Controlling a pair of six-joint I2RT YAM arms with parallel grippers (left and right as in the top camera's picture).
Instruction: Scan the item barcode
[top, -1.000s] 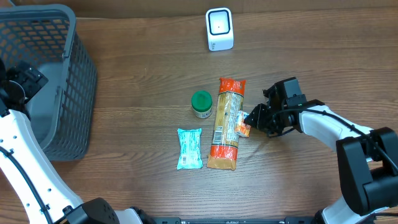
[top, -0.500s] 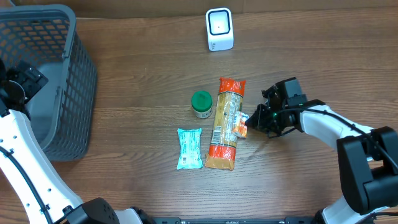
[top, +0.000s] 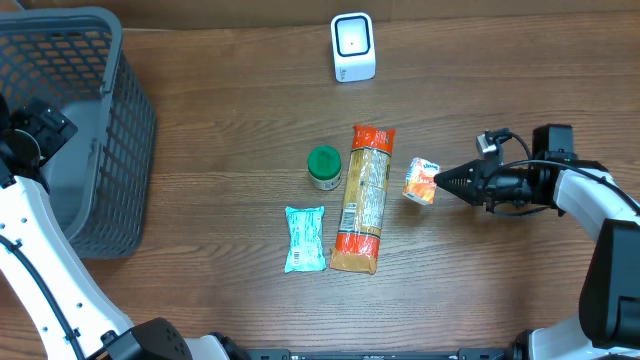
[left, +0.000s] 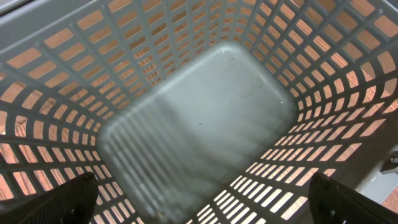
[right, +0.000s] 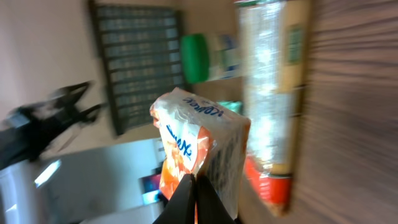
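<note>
The right tool (top: 441, 181) is clenched, its two fingers (right: 191, 194) pressed together into a narrow point on the lower edge of the small orange packet (top: 422, 181). In the right wrist view the orange packet (right: 200, 146) stands straight above the pinched tips, its orange and white face with blue lettering turned partly toward the camera. From overhead, the packet sits at the very tip of the tool, on its left. It is just to the right of the long pasta bag (top: 364, 198) and apart from it. The packet is raised off the wooden surface. The white scanner (top: 353, 47) stands near the far edge, well apart from both packet and tool.

The right arm comes in from the right side, its forearm lying nearly level and pointing left across the surface.

The left tool (left: 202, 198) is released, jaws spread wide, the two dark tips showing at the lower corners of the left wrist view. It holds nothing and hangs over the grey basket (top: 90, 130), facing down into its bare floor. The left arm runs up along the left edge.

A green-lidded jar (top: 324, 167) stands just left of the pasta bag, and a teal packet (top: 305, 239) lies nearer the front.
</note>
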